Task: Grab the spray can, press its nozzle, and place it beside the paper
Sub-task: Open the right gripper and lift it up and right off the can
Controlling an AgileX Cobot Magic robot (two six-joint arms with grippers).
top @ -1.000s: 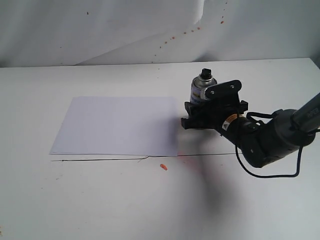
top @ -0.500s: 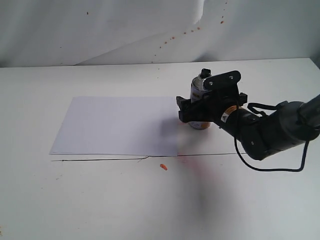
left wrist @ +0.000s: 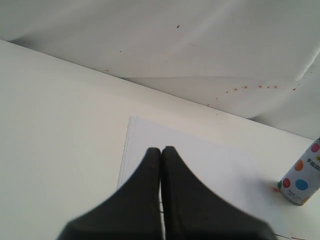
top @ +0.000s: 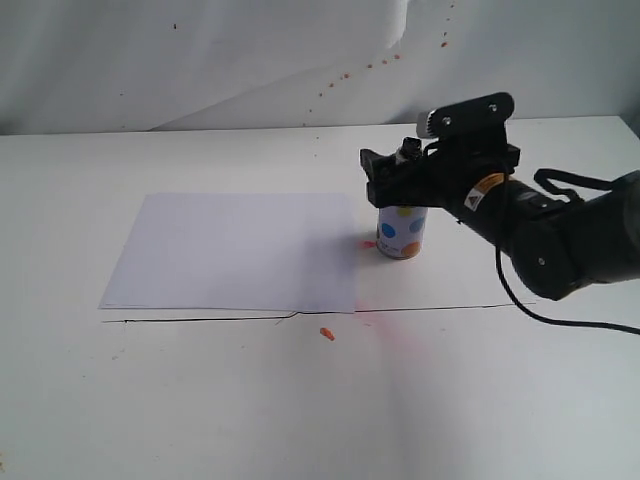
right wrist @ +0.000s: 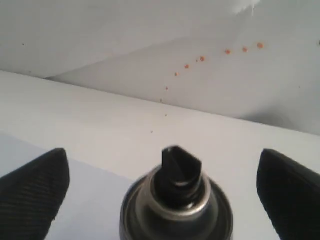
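The spray can [top: 402,233] stands upright on the table just right of the paper [top: 235,250], its dots showing. Its black nozzle [top: 408,152] peeks out beside my right gripper [top: 398,172], which is up at the can's top. In the right wrist view that gripper [right wrist: 162,167] is open, its fingers [right wrist: 35,187] wide apart on either side of the nozzle [right wrist: 180,167] and silver dome, touching neither. My left gripper [left wrist: 161,150] is shut on nothing, over the paper [left wrist: 210,160], with the spray can [left wrist: 301,179] far off to one side. The exterior view does not show it.
A white table [top: 200,400] carries a thin black line [top: 200,320] along the paper's front edge. An orange fleck [top: 326,333] lies below it, and reddish spray marks [top: 366,243] stain the table by the can. A draped white backdrop [top: 200,60] closes the back.
My right gripper has risen from low around the can's body to the level of its top, uncovering the dotted body. The can has stayed in place.
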